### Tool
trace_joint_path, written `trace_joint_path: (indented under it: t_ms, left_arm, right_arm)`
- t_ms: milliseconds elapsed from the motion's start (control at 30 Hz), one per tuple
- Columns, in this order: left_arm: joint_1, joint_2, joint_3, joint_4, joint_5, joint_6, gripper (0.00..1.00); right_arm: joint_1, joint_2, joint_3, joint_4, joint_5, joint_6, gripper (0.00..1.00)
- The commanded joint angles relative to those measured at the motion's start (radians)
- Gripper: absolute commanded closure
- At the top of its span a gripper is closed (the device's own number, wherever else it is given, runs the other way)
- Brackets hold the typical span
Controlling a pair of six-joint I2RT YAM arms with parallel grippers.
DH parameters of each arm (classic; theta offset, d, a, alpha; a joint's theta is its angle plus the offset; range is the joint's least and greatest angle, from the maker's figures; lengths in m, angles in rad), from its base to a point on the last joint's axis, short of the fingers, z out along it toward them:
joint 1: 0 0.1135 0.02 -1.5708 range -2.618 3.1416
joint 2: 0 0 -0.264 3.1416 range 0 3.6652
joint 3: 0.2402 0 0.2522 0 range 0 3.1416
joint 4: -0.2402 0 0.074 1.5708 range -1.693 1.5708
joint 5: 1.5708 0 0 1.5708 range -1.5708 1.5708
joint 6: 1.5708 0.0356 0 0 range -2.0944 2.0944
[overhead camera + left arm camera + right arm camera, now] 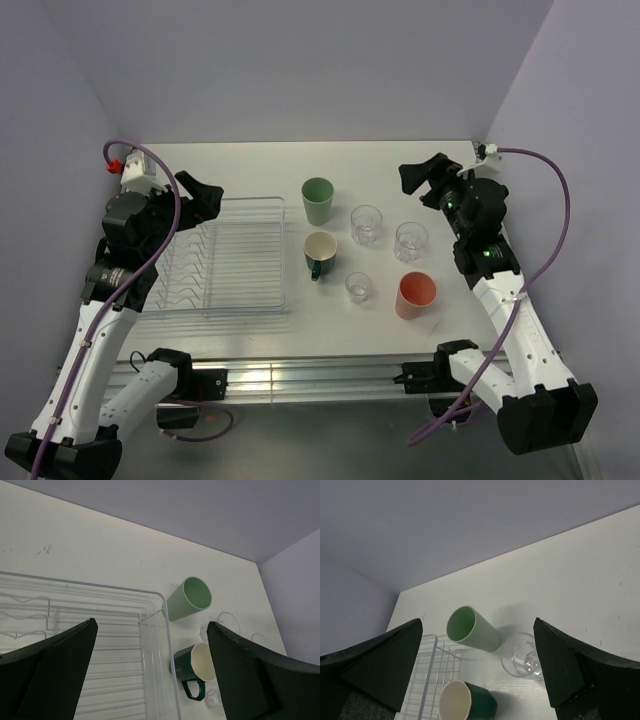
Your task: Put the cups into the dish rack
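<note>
Rack lies flat on the left half of the table, with rows of prongs upright along its left side. Everything else stands on the table to its right, outside it and mouth up. Green cup is farthest back, just beside the rack's far right corner. Mug stands in front of it, near the rack's right rim, its cream inside showing and its handle toward the near edge. Back glass stands right of the green cup. Right glass is further right and apart from it. Small glass is nearer, between the mug and the pink cup, which stands nearest the front on the right. None of them touch. Left gripper hovers over the rack's far left part, jaws spread wide with nothing between them. Its wrist view shows the rack's right rim, the green cup and the mug in the gap between the fingers. Right gripper hovers over the table behind the right glass, jaws likewise spread wide and holding nothing. Its wrist view looks past them at the green cup, the mug and one glass.
</note>
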Motion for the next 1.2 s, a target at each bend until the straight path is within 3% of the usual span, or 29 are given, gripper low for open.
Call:
trace_joint_path:
  t_ms: [0,100,267,467,633,1167]
  left_arm:
    - [0.003,-0.007,0.017,0.036,0.016,0.012,0.01]
    - [0.003,0.003,0.020,0.033,0.019,0.012,0.01]
    - [0.003,0.010,0.024,0.025,0.019,0.012,0.01]
    - [0.003,0.016,0.026,0.022,0.018,0.008,0.01]
    - [0.003,0.021,0.026,0.022,0.021,0.008,0.01]
    - [0.003,0.038,0.024,0.021,0.030,0.004,0.01]
  right_arm:
    - [0.007,0.037,0.077,-0.003,-0.072,-0.038,0.01]
    - [0.044,0.106,0.148,-0.059,-0.054,-0.064,0.06]
    - [0.251,0.290,0.331,-0.188,0.133,-0.167,0.11]
    - [0.404,0.542,0.517,-0.309,0.236,-0.226,0.27]
    - [0.453,0.694,0.626,-0.340,0.251,-0.253,0.34]
    - [0.539,0.965,0.837,-0.400,0.274,-0.312,0.38]
